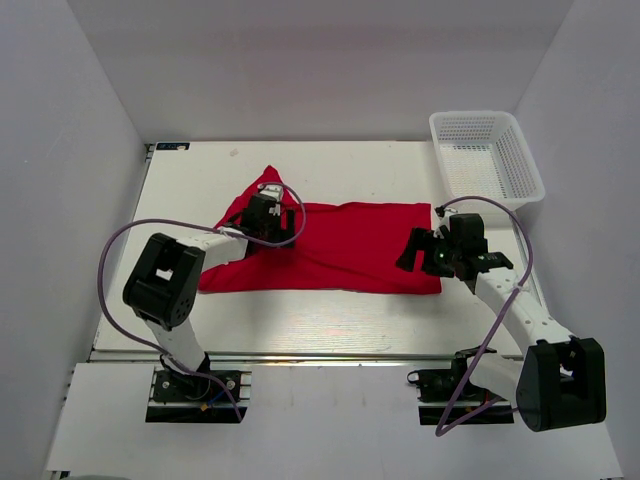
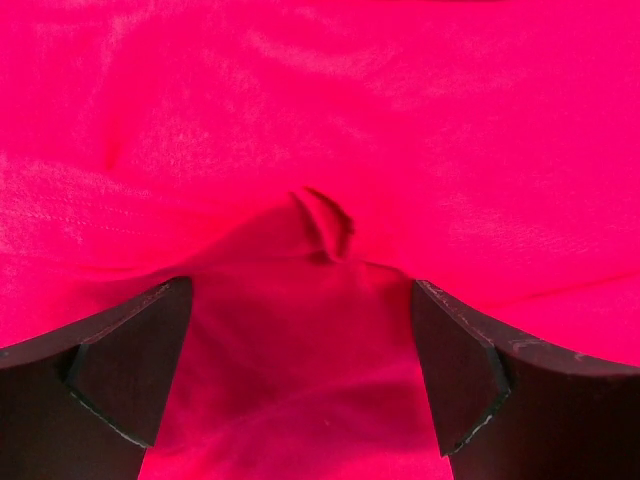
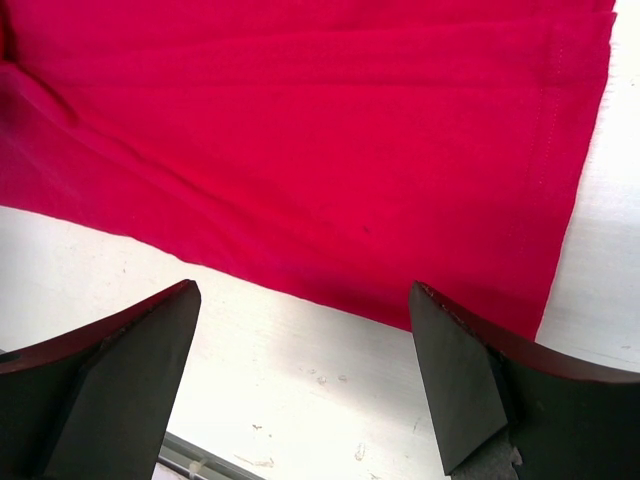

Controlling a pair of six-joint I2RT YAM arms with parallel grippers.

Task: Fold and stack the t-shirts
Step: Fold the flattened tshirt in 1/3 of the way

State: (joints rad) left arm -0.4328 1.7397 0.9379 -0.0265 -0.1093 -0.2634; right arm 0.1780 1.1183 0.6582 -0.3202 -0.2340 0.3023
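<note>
a: so, where is the t-shirt [image 1: 340,250]?

b: flat on the white table [image 1: 330,325], spread crosswise as a long red band. one part sticks out toward the far side at its left end.

a: and the left gripper [image 1: 266,214]?

b: over that left end of the shirt. its jaws stand wide apart, and its wrist view shows only red cloth under and between them, with a small pucker [image 2: 325,225] of fabric just ahead of the gap. nothing is pinched. whether the tips press on the cloth, i cannot tell.

a: the right gripper [image 1: 414,250]?

b: at the shirt's right end, by the near edge. its jaws are wide too and hold nothing. from its wrist camera the left finger sits over bare table, the right finger's tip over the shirt's edge. the shirt's near edge runs slantwise just beyond the left finger, and the stitched hem [image 3: 553,100] lies off to the right.

a: anything else up there?

b: a white mesh basket [image 1: 528,170] at the far right corner, near the shirt's right end but apart from it.
</note>
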